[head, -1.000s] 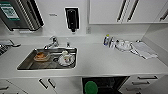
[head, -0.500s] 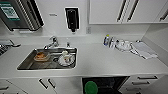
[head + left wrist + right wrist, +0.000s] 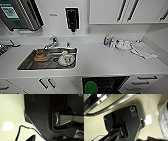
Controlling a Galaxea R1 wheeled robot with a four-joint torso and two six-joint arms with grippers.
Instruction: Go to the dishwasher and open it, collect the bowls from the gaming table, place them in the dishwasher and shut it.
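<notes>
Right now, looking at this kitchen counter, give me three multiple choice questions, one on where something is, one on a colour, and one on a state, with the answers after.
1. Where is the round bowl in the head view?
A. In the sink
B. Below the counter edge, at the dark opening of the dishwasher
C. On the counter beside the bottles

2. What colour is that bowl?
A. Bright green
B. Orange
C. White

3. What state is the dishwasher in?
A. Shut, with its steel-grey front showing
B. Open, with its dark inside showing
C. Hidden behind a white cabinet door

Answers: 1 B, the bowl sits under the white counter against the dark opening, away from the sink. 2 A, it is plainly bright green. 3 B, a dark cavity shows between the white cabinet fronts.
</notes>
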